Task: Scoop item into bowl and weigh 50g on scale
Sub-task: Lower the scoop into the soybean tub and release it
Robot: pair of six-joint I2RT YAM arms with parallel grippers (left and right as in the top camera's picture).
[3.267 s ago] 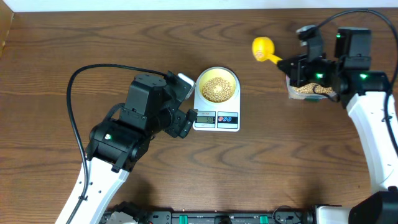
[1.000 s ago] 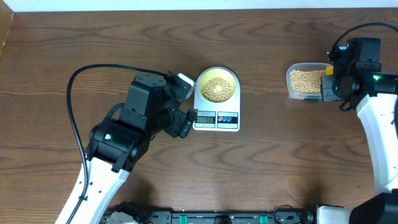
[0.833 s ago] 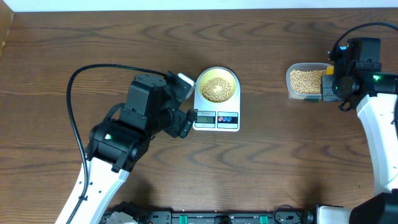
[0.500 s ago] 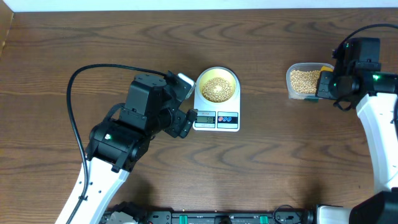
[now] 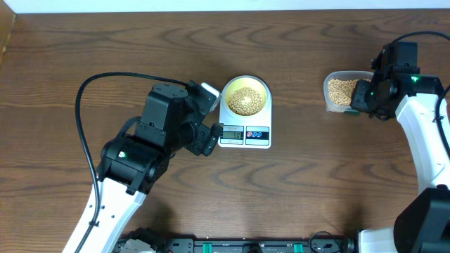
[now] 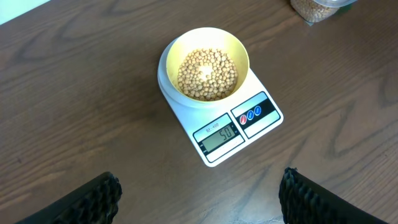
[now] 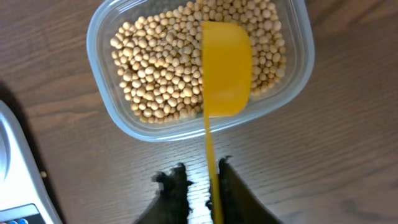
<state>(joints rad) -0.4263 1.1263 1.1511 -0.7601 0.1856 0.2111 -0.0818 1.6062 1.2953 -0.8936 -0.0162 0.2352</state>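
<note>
Left jaws released wide; right jaws straddle scoop (image 7: 227, 68) handle, grip unclear. Risk: scoop tips off tub (image 7: 134, 132), flicking soybeans (image 7: 155, 68) onto worktop (image 7: 50, 62).

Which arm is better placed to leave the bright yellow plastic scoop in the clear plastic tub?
Right. The right gripper straddles the handle of the scoop, which rests on small round beige beans in the tub. The left gripper, open, is over by the flat white digital scale.
</note>
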